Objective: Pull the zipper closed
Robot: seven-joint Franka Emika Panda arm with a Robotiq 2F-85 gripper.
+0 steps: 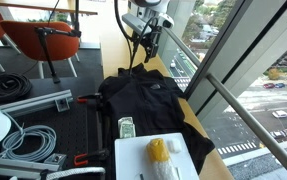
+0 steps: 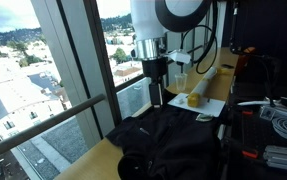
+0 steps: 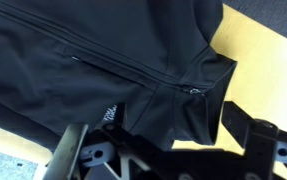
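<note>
A black jacket (image 1: pixel 143 100) lies on the wooden table and shows in both exterior views (image 2: pixel 168 140). In the wrist view the zipper (image 3: pixel 133 72) runs as a thin dark line across the fabric to a small metal pull (image 3: pixel 196 91) at the collar. A small white logo (image 3: pixel 110 113) sits beside it. My gripper (image 3: pixel 163 150) is open and empty, its two fingers spread wide just above the collar end. In both exterior views it (image 1: pixel 143 48) (image 2: pixel 156 97) hangs straight down above the jacket's window-side end, not touching it.
A white board (image 1: pixel 143 165) with a yellow object (image 1: pixel 158 150) lies beyond the jacket's other end, next to a small green-and-white item (image 1: pixel 126 127). Cables and metal rails (image 1: pixel 28 100) lie alongside. A glass wall with a railing (image 2: pixel 73 105) borders the table edge.
</note>
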